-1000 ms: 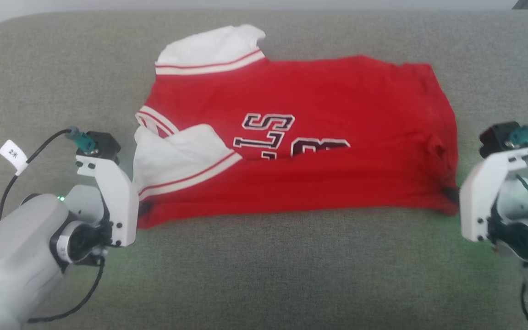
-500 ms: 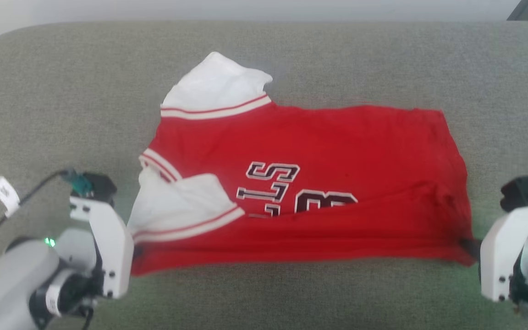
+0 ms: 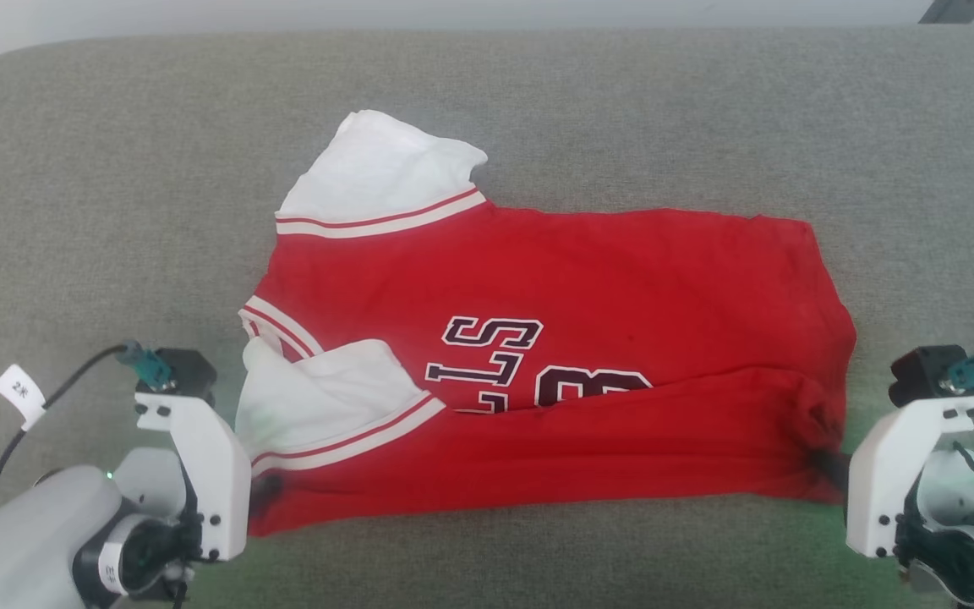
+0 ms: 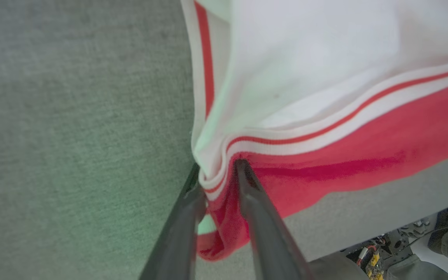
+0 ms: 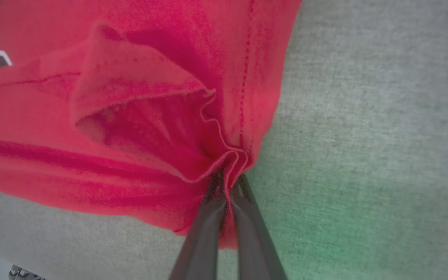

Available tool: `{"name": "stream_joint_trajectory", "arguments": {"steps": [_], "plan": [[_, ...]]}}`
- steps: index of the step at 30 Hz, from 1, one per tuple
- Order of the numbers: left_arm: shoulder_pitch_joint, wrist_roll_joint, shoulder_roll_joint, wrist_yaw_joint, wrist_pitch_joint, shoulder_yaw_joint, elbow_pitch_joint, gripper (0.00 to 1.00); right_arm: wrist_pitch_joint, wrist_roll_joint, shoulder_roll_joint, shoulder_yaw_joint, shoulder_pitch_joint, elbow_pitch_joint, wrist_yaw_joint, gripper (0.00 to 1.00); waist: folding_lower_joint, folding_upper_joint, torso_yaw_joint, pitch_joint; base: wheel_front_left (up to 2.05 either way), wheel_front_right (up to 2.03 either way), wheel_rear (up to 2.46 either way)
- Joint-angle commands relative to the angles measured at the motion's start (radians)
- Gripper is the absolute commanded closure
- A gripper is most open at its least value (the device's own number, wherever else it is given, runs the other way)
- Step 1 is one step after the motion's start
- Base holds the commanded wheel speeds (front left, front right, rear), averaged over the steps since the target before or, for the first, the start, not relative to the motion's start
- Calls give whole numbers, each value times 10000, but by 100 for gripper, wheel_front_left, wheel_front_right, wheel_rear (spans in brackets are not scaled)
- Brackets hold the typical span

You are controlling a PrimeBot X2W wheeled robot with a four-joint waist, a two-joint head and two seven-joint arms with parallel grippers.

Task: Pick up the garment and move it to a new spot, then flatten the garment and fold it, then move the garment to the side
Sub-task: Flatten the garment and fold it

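Here the garment [image 3: 588, 338] lies crosswise, neck leftward.

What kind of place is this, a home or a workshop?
Likely a robot test lab: a grey padded surface holds a red jersey, and loose wiring shows below its edge.

The dark print [image 3: 529, 364] on the garment [image 3: 588, 279] is half covered by a folded-up red flap; only 2 whole letters show; the number beside them cannot be read. The right gripper [image 5: 226, 177] has its tips buried in bunched cloth. The left gripper [image 4: 218, 165] has cloth between its fingers; pinched or loose, I cannot tell. Small blurry bits [image 4: 399, 245] sit in the left wrist view's corner.
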Motion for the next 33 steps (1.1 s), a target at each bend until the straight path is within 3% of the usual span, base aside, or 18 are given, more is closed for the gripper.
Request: {"name": "stream_joint_trajectory", "arguments": {"steps": [1, 7, 18, 24, 33], "plan": [[-100, -69, -130, -49, -179, 109, 277, 0, -160, -20, 211, 146, -151, 393, 1, 0, 0, -1, -3, 2, 0, 0, 0], [-454, -36, 323, 18, -71, 367, 22, 0, -584, 90, 46, 141, -391, 566, -8, 0, 0, -1, -38, -95, 0, 0, 0], [-1599, 509, 1458, 433, 664, 716, -1118, 0, -2063, -18, -125, 184, -905, -772, 2, 0, 0, -1, -658, -226, 0, 0, 0], [-2648, 980, 1359, 62, 850, 895, -699, 0, -3460, -253, 117, 521, -1315, -1311, 2, 0, 0, -1, -1540, -82, 0, 0, 0], [-4179, 1508, 1004, -1019, 876, 1069, 1350, 0, -5769, -776, 862, 1076, -1954, -1322, 2, 0, 0, -1, -3256, 433, 0, 0, 0]]}}
